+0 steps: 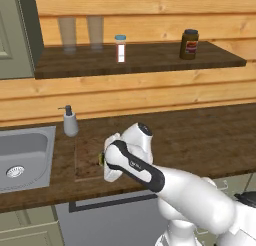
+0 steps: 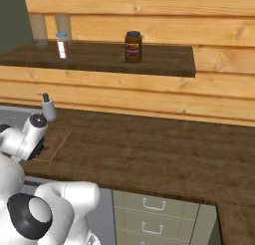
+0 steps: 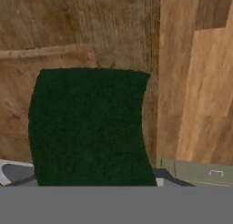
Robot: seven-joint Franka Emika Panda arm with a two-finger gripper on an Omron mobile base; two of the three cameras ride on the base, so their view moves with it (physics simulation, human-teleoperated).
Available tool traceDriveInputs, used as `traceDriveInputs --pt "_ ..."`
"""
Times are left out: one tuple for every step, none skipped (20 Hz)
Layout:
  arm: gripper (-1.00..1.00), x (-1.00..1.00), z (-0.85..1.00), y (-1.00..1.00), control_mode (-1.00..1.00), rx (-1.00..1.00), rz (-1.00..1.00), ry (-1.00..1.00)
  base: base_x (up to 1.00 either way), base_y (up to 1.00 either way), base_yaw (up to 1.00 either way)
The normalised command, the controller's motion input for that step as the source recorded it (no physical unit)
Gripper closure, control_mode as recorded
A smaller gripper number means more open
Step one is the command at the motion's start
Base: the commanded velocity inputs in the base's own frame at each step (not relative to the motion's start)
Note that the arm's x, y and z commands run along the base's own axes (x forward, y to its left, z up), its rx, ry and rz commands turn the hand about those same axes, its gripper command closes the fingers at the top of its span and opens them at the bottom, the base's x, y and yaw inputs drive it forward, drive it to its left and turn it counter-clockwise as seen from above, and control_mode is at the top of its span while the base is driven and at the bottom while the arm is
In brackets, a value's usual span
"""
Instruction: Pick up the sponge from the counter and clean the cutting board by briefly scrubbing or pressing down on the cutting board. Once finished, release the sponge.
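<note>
The arm is bent low over the board (image 1: 89, 150), which lies on the counter (image 1: 200, 135) just right of the sink (image 1: 25, 157), near the front edge. Soap dispenser (image 1: 70, 121) stands at the board's back left corner, near the counter's back edge. In the left base view the wrist hides the gripper; a sliver of sponge (image 1: 102, 159) shows at the wrist's left side, over the board's right part. In the hand view the sponge's dark green top (image 3: 88, 127) sits right in front of the camera, with board surface to one side and darker counter grain beyond it. Fingertips are hidden behind the sponge, so I cannot tell from these views whether the claw is clamped on it or merely above it; whether the sponge touches the board is also unclear. Judgement: grasp or press stage, scrub not confirmed. Risks: the sponge lies close to the board's right edge, so a sideways scrub stroke could carry it off onto the counter; a shallow or off-centre pinch could let it twist out under downward pressure; pressing too hard could shift the board toward the sink.
</note>
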Motion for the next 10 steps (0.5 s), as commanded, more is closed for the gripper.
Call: traceDriveInputs --pt "1.0 0.26 0.49 0.0 -1.0 0.0 -0.04 0.67 0.0 0.0 0.0" --pt "1.0 0.3 0.47 0.0 -1.0 0.0 -0.01 0.67 0.0 0.0 0.0" --pt "1.0 0.29 0.5 0.0 -1.0 0.0 0.0 0.66 0.0 0.0 0.0" --pt "1.0 0.33 0.41 0.0 -1.0 0.01 0.0 0.57 0.0 0.0 0.0" --pt "1.0 0.09 0.09 0.0 -1.0 0.0 0.0 0.13 0.0 0.0 0.0" --pt "1.0 0.0 0.0 0.0 -1.0 0.0 0.0 -0.09 0.0 0.0 0.0" --pt "1.0 0.0 -0.17 0.0 -1.0 0.0 0.0 -0.3 0.0 0.0 0.0" --pt "1.0 0.0 -0.13 -0.19 -1.0 0.03 0.03 -0.19 0.0 0.0 0.0" --pt "1.0 -0.02 -0.29 0.0 -1.0 0.0 0.05 -0.37 0.0 0.0 0.0" --pt "1.0 -0.04 -0.46 -0.02 -1.0 0.0 0.07 -0.41 0.0 0.0 0.0"
